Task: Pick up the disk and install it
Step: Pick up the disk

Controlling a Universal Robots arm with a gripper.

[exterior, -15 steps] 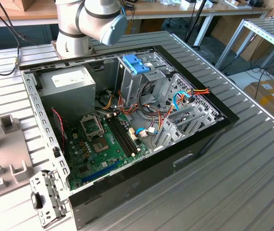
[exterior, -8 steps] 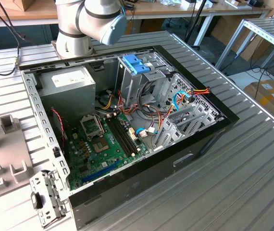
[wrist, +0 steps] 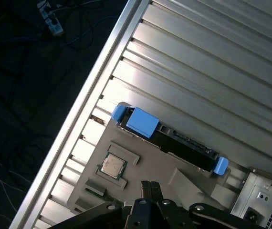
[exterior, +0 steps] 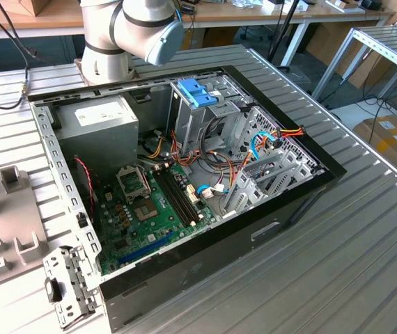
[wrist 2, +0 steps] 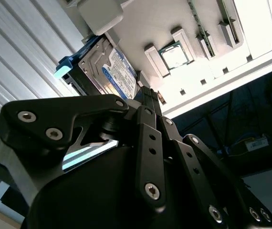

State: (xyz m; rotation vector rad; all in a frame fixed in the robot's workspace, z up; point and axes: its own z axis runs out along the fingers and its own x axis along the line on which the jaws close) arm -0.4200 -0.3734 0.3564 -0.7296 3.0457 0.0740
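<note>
The disk (wrist 2: pixel 118 72) stands on edge in a slot of a pale grey holder (wrist: pixel 174 162) on the slatted table. In the second wrist view it shows a dark metal body and a white-and-blue label. The first wrist view shows its dark top edge (wrist: pixel 186 140) with blue side rails (wrist: pixel 141 121) at both ends. My gripper (wrist: pixel 149 187) hovers over the holder a short way from the disk, touching nothing. Its black fingers (wrist 2: pixel 148 95) are pressed together, shut and empty.
An open computer case (exterior: pixel 303 188) lies on the table with a motherboard (exterior: pixel 150 216), a grey power supply (exterior: pixel 97 122), loose cables and a blue latch piece (exterior: pixel 197 92) on the drive cage. A processor chip (wrist: pixel 113 166) sits in the holder. The table edge (wrist: pixel 93 95) drops to dark floor.
</note>
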